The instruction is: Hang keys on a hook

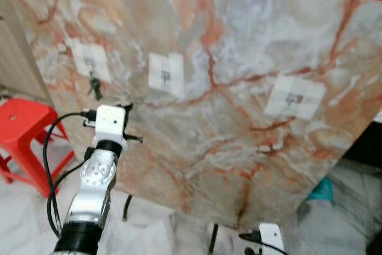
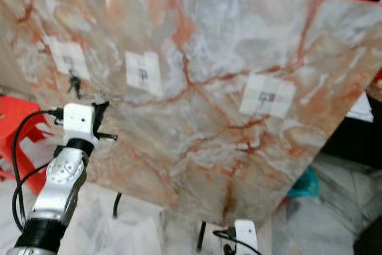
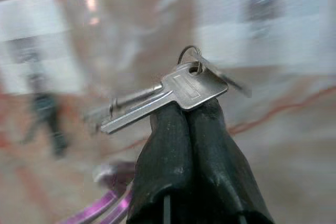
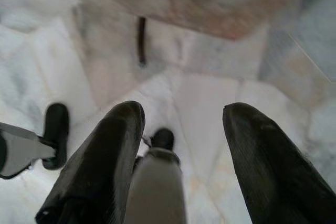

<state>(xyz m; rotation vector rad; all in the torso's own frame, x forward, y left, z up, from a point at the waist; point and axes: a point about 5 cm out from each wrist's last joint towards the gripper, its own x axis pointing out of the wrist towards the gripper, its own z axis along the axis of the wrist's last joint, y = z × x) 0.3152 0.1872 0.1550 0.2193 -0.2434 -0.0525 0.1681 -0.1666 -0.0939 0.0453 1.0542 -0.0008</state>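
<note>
Keys (image 3: 173, 95) sit pinched at left hand's (image 3: 185, 114) fingertips.

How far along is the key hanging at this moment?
Done: the left gripper is shut on the keys and raised near the marble board. In hand: closing on the hooks; the leftmost hook already carries something dark. Left: slipping the ring onto a hook and releasing. The right gripper hangs open.

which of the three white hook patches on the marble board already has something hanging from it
The leftmost patch, nearest the left end effector: a dark bunch hangs below it. The middle patch and right patch hold nothing.
</note>
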